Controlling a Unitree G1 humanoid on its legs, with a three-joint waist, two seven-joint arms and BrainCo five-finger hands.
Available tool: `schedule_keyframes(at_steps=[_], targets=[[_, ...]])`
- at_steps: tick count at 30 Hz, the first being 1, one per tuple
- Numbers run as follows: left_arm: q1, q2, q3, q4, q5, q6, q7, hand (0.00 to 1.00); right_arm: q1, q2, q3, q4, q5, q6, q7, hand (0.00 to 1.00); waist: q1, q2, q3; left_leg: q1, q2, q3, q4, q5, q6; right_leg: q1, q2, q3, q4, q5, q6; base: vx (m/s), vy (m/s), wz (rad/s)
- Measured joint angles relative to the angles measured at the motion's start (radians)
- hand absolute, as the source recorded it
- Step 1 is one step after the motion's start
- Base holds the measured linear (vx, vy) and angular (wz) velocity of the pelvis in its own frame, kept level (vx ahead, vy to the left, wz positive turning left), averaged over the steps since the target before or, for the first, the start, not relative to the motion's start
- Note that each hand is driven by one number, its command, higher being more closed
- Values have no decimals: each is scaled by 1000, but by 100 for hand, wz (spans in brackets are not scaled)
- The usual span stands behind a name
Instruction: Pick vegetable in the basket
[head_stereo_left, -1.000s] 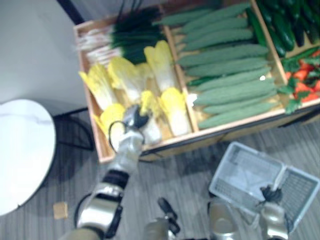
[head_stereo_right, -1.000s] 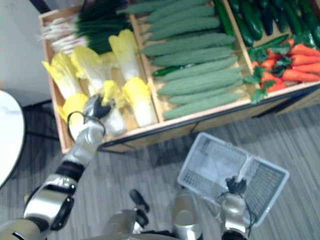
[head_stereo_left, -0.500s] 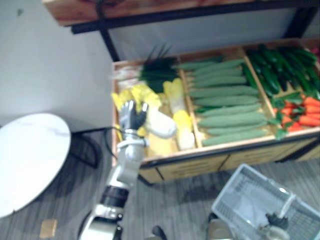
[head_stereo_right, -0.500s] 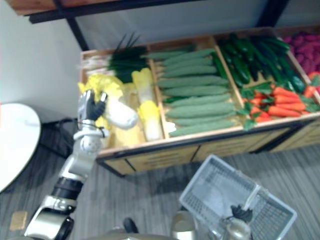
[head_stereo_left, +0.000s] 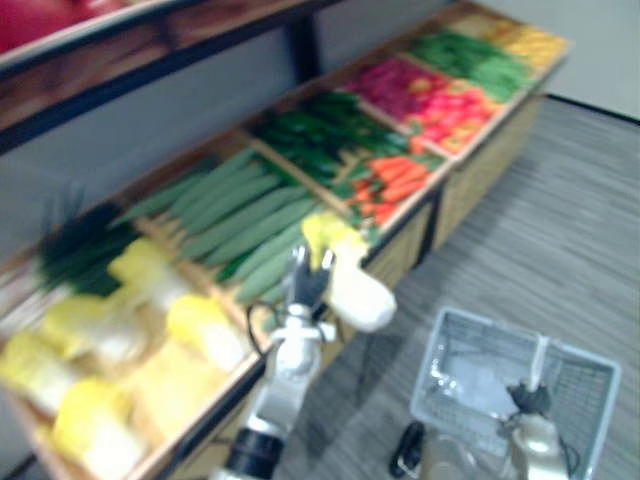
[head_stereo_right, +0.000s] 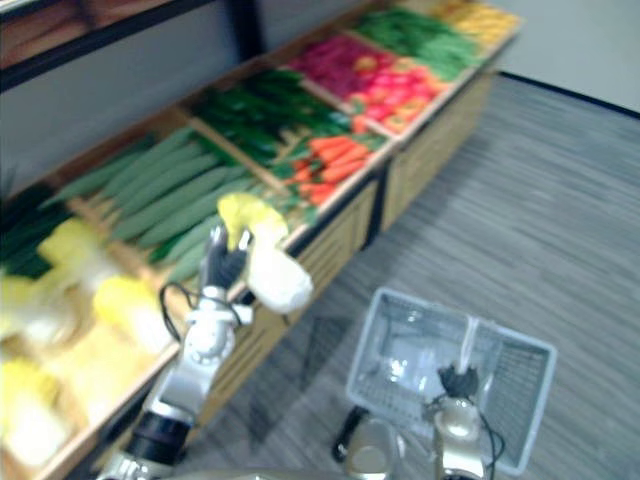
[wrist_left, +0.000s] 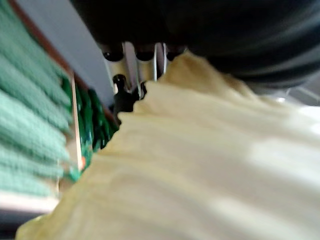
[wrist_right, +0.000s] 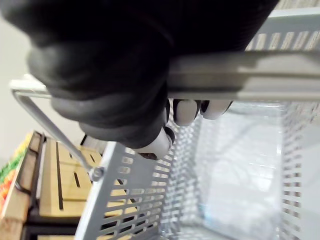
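A long wooden produce stand (head_stereo_right: 430, 150) sits on grey striped floor (head_stereo_right: 560, 230), split into compartments. At its near left end lie yellow-white cabbages (head_stereo_right: 70, 260), with dark green leaves (head_stereo_right: 20, 225) along the back edge. Next come pale green gourds (head_stereo_right: 160, 195), dark cucumbers (head_stereo_right: 250, 115), carrots (head_stereo_right: 335, 160), red-pink produce (head_stereo_right: 350, 75), greens (head_stereo_right: 420, 35) and, at the far right end, yellow produce (head_stereo_right: 480, 15)

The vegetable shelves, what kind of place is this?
Probably a grocery shop's produce section: a long wooden stand with sorted bins of carrots and cucumbers, and a plastic shopping basket held by the right hand.
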Motion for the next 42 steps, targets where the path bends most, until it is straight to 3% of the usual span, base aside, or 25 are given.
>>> schedule_keyframes(at_steps=[1,3,5,6,7,9,10,11,13,14,15,16,18,19,22,24,25,28,31,33,34,35,37,39,42], targets=[[45,-2,-1,8,-2,-1,-11,100,-8,-12,47,-5,0,0,4,100,5,10,-7,-76,-89,-176,10,-46,-25,-1,35,64,-28,0,0,117,10,-168],[92,-2,-14,29,-23,-6,-15,100,-6,-12,87,-19,-3,3,11,100,28,8,-5,-171,-184,-312,5,-102,-16,18,80,150,-84,1,0,172,11,-188],[128,-2,-26,48,-41,-16,-28,100,-6,1,112,-19,-9,9,16,100,43,0,2,-244,-264,-432,-47,-146,-30,63,103,212,-128,2,0,181,44,-157],[146,0,-41,49,-47,-28,-38,100,-7,-1,130,-19,-9,11,17,100,59,-14,9,-266,-322,-519,-157,-150,-45,77,109,258,-140,10,-2,134,90,-149],[147,1,-55,58,-72,-42,-55,100,-14,-7,144,-19,-10,11,18,100,71,-1,7,-293,-358,-605,-279,-140,-58,83,124,300,-158,18,-4,137,131,-145],[147,-5,-84,79,-78,-49,-71,100,-15,-23,166,-20,-10,11,19,100,81,41,-11,-312,-348,-675,-424,-91,-95,112,179,381,-238,35,25,216,156,-146],[150,-8,-87,95,-79,-61,-93,100,-22,-22,182,-25,-12,12,23,100,102,67,-23,-310,-323,-645,-421,-67,-71,86,198,438,-108,41,24,367,152,-151],[147,13,-102,98,-79,-67,-110,100,-22,-7,196,-34,-19,11,25,100,89,0,-15,-303,-369,-610,-406,-56,-51,92,154,480,-70,-38,40,393,152,-101],[131,23,-164,138,-106,-66,-158,100,-31,9,201,-29,-22,20,25,100,77,-17,-11,-256,-385,-608,-437,-29,-9,82,126,471,-7,-82,100,251,100,-53],[130,35,-204,142,-119,-67,-176,100,-48,22,210,-29,-23,23,27,100,76,-48,6,-192,-405,-567,-493,-22,6,54,83,458,108,-107,149,213,62,-59],[128,43,-220,149,-125,-66,-185,100,-60,32,219,-29,-25,27,29,100,75,-61,14,-167,-410,-550,-512,-21,11,22,65,443,183,-103,154,306,94,-68],[122,61,-261,163,-148,-64,-202,100,-79,45,243,-29,-32,30,37,100,69,-69,19,-126,-407,-521,-535,-23,14,-38,28,381,329,-74,172,194,58,-49],[115,81,-305,166,-153,-63,-219,100,-114,59,279,-33,-39,30,44,100,50,-67,19,-45,-400,-498,-571,-25,15,-81,-31,291,454,-112,110,323,53,-37],[94,82,-316,167,-153,-63,-222,100,-129,61,298,-51,-50,29,48,100,48,-62,20,-24,-386,-488,-590,-30,11,-106,-50,265,449,-126,88,369,18,-21],[26,95,-321,194,-146,-64,-224,100,-173,73,367,-73,-53,25,70,100,47,-55,22,-7,-338,-466,-614,-45,-15,-162,-47,236,264,-110,96,292,-82,-23],[10,100,-323,221,-140,-63,-227,100,-177,87,410,-91,-53,24,84,100,48,-70,15,27,-324,-424,-613,-72,-60,-130,-31,247,-13,49,81,388,-193,-40],[5,85,-327,260,-122,-57,-227,100,-181,85,435,-94,-53,22,92,100,48,-33,18,64,-288,-408,-615,-102,-104,-100,16,238,-49,167,67,447,-204,-54],[-30,71,-364,311,-77,-55,-228,100,-178,80,437,-98,-53,23,98,100,40,-19,14,75,-246,-369,-621,-58,-111,-93,72,247,-56,152,35,385,-171,-43],[-44,61,-365,325,-58,-56,-227,100,-160,67,438,-102,-45,24,108,100,15,-19,14,63,-215,-384,-504,-35,-123,-29,92,243,-76,97,43,262,-94,0],[-20,52,-344,339,-58,-56,-226,100,-134,59,464,-102,-29,24,117,100,23,0,20,-51,-164,-441,-172,-1,-127,64,111,240,-132,80,43,246,-87,0],[-4,51,-328,345,-58,-54,-224,100,-129,48,495,-101,-9,26,129,100,30,16,30,-124,-129,-476,17,97,-124,122,134,247,-170,76,36,223,-44,-12],[6,51,-311,350,-58,-53,-223,100,-129,46,512,-100,-7,29,134,100,40,19,32,-160,-119,-496,99,116,-125,150,138,254,-193,67,23,226,-23,-24],[20,51,-260,349,-58,-38,-206,100,-130,48,542,-102,-7,31,139,100,62,5,44,-264,-115,-507,249,25,-110,213,137,278,-236,57,18,231,-9,-16],[25,47,-198,349,-57,-20,-181,100,-132,50,549,-121,14,31,139,100,82,-20,60,-331,-159,-490,149,-47,-93,281,113,290,-281,51,28,281,24,-14],[22,34,-152,348,-33,-11,-155,100,-134,48,550,-166,42,29,141,100,83,-27,63,-364,-233,-425,-149,-48,-73,312,73,288,-304,37,63,243,125,-5]])
